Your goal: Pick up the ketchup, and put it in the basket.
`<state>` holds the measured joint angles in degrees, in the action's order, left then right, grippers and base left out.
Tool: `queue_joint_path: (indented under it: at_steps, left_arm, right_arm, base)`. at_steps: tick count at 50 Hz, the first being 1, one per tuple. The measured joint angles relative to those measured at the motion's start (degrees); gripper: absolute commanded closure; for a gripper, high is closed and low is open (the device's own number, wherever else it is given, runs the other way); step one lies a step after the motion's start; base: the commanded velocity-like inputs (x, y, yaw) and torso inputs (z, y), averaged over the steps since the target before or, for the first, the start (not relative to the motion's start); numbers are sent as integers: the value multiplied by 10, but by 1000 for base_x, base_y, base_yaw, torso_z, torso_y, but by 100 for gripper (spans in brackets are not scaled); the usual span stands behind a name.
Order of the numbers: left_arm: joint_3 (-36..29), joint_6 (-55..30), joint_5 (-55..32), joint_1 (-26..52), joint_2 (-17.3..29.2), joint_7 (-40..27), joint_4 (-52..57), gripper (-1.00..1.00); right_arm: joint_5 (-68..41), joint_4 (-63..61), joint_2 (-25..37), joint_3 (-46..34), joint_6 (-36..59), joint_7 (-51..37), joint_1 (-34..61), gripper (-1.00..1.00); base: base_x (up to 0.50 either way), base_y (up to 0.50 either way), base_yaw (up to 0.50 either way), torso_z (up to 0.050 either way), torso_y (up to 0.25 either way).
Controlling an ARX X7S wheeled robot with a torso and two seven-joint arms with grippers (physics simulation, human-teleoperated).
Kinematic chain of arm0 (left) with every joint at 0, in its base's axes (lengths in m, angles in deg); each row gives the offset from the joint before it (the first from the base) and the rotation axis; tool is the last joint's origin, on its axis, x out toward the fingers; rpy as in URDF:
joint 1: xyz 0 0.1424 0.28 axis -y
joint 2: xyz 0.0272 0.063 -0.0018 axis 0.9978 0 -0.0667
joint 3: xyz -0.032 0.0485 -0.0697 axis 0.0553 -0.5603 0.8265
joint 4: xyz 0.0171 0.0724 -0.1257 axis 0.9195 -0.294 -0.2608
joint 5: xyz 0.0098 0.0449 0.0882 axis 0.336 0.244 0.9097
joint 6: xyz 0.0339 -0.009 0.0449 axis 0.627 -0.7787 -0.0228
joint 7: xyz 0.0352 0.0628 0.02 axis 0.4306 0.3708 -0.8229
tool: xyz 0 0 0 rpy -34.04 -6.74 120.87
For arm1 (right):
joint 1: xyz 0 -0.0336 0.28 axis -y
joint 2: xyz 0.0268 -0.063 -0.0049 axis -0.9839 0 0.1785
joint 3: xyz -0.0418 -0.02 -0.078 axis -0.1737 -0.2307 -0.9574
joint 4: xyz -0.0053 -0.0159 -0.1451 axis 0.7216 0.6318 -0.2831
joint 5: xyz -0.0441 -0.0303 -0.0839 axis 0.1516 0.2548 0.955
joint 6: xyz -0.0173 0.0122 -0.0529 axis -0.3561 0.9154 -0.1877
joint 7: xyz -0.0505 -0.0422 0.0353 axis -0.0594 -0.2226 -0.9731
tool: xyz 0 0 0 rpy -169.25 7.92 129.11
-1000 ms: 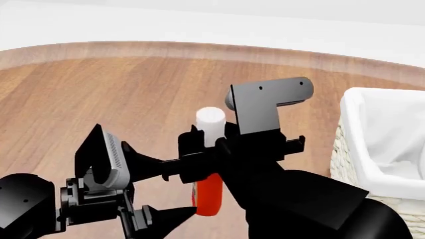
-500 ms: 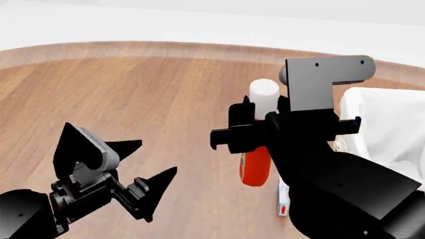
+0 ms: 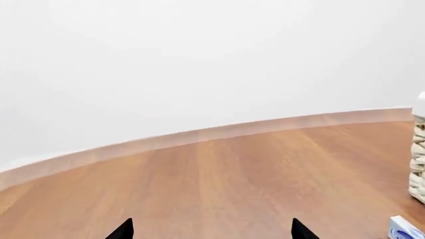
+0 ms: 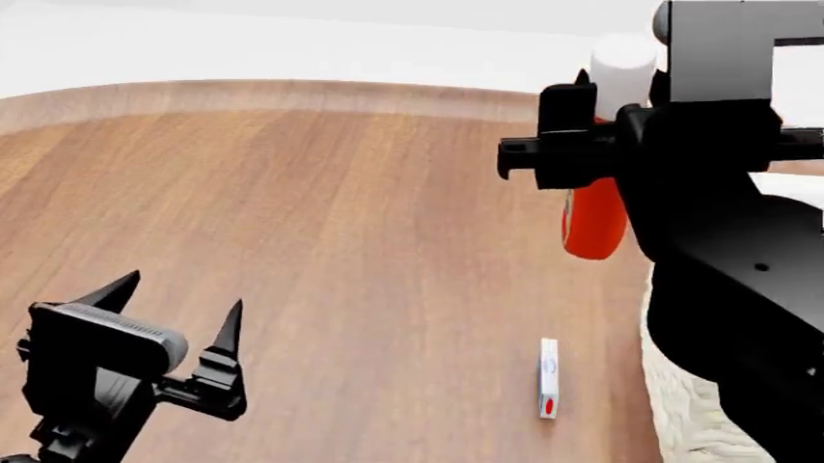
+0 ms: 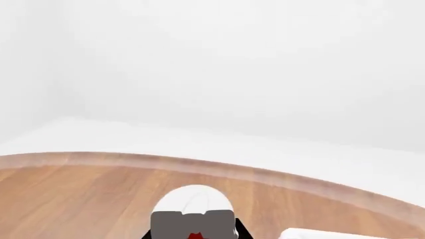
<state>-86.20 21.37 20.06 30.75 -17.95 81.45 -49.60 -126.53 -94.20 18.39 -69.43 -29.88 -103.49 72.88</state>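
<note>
The ketchup (image 4: 595, 217) hangs clear of the table (image 4: 347, 241) at the upper right of the head view, upright or nearly so, its white cap (image 4: 623, 60) at the top edge of the frame and its orange-red body below the clamp. The right gripper (image 4: 605, 145) is closed on the bottle around its upper part, just under the cap; in the right wrist view only the cap (image 5: 192, 199) shows at the bottom centre. The left gripper (image 4: 174, 318), at the lower left of the head view, stands with its jaws apart and nothing between them; the two black tips (image 3: 126, 230) at the bottom of the left wrist view show the same.

Judging by its look, the bottle is light squeezable plastic with a smooth skin, so it could slip or swing under a high hold. A grip on the stiffer shoulder near the cap seems sound; the soft belly would give under pressure.

The basket (image 4: 689, 424) is mostly hidden behind the right arm at the lower right; only a strip of woven wall shows there, and another at the right edge of the left wrist view. Its contents cannot be seen. A small white box (image 4: 549, 376) lies on the table just beside it
</note>
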Motion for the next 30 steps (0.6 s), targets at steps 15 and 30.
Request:
queue_joint_path:
  at_steps: [15, 30]
  left_arm:
    - [29, -1, -9, -85, 21, -61, 119, -100]
    - [51, -15, -34, -137, 41, -84, 210, -100]
  right_arm:
    - [34, 62, 30, 4, 3, 14, 84, 100]
    - [82, 130, 49, -10, -25, 37, 109, 100]
  base:
    - [0, 0, 0, 0, 0]
    - [0, 0, 0, 0, 0]
